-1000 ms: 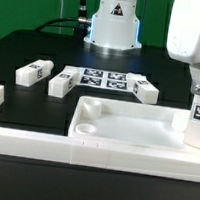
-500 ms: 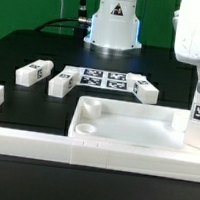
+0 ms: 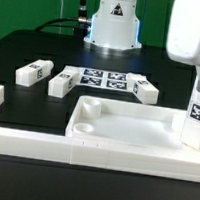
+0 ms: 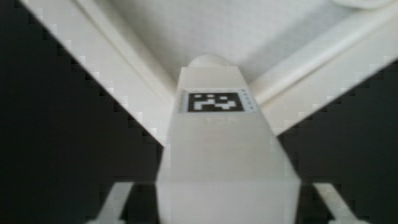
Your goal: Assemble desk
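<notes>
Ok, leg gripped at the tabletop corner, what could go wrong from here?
1. The leg in the gripper sits right at the tabletop corner; a slight tilt could jam it or miss its seat.
2. The grip looks near the leg's end, so it may slip when twisted or pushed.

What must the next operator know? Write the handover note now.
Claw: shut on one leg, which is upright at the tabletop's corner on the exterior view's right.
Other three legs: lying loose on the table beside the marker board, behind the tabletop.
Done: no leg is visibly attached; whether the gripped one is seated cannot be told.
Left: fix this leg, then the three others.
</notes>
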Available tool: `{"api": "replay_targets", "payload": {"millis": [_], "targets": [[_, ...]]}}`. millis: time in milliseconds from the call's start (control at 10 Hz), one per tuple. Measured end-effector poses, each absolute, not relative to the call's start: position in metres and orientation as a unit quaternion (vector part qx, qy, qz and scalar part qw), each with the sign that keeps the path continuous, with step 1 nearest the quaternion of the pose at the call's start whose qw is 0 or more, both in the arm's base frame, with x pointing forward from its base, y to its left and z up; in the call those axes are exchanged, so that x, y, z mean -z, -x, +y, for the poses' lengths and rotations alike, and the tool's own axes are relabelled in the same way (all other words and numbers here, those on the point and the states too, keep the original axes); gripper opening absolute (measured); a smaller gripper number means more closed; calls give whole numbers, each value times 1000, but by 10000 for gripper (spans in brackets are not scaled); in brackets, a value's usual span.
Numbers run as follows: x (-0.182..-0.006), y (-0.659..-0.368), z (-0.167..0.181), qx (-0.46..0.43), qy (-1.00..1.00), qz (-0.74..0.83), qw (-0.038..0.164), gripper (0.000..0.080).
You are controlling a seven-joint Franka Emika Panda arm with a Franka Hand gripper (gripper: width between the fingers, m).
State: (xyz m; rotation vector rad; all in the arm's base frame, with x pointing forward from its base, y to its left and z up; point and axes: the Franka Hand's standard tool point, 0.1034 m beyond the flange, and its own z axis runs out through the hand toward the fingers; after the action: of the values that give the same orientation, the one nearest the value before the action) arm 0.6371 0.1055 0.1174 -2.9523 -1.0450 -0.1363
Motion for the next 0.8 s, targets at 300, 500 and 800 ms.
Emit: {"api": "replay_targets", "payload": {"millis": [300, 500, 800], "targets": [[-116, -636, 106, 41, 984, -174, 16, 291], [-115, -636, 105, 38, 998, -53, 21, 291], [-115, -638, 103, 37, 993, 110, 22, 291]]}}
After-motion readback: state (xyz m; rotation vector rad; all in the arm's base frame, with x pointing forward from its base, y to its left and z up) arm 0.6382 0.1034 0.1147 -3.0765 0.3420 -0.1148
